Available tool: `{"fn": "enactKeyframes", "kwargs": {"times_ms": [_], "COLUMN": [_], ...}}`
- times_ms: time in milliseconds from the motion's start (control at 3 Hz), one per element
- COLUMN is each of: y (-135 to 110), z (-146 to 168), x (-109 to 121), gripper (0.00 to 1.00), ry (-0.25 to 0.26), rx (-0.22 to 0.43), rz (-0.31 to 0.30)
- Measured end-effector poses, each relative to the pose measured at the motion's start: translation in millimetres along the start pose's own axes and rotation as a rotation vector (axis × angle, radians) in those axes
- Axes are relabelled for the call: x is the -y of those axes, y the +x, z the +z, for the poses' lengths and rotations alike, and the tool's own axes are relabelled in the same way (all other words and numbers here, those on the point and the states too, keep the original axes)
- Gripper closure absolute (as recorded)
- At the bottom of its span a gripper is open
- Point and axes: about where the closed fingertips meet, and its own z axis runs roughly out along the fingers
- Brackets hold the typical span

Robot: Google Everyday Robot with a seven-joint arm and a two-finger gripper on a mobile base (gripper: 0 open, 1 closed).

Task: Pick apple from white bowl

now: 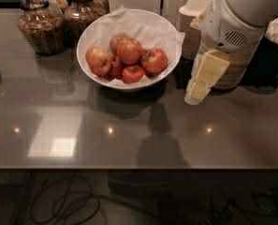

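Cream-yellow plastic marked the gripper (194, 96), which hung tilted low over the grey tabletop (129, 139), in front of the stacked tan bowls (232, 74). How far it stood open could not be told; nothing showed in its hold. Left of the gripper in the view and a little farther back, near but not touching, sat the paper-lined white bowl (89, 36). The apple (130, 50) lay uppermost among the other apples (98, 60).

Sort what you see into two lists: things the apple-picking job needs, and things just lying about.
Needed: apple, white bowl, gripper hanging right of the bowl.
Lying about: other apples, glass jars, stacked paper bowls, cables under the table.
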Motion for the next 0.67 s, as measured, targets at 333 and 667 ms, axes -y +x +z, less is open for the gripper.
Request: {"fn": "enactKeyframes", "kwargs": {"times_ms": [333, 667], "y": [-51.1, -51.1], "z": [7.6, 7.7], "x": [7.2, 7.3], "gripper": [0.0, 0.0], "ry": [0.009, 0.009], "rx": [0.106, 0.106], "rz": [-0.054, -0.053]}}
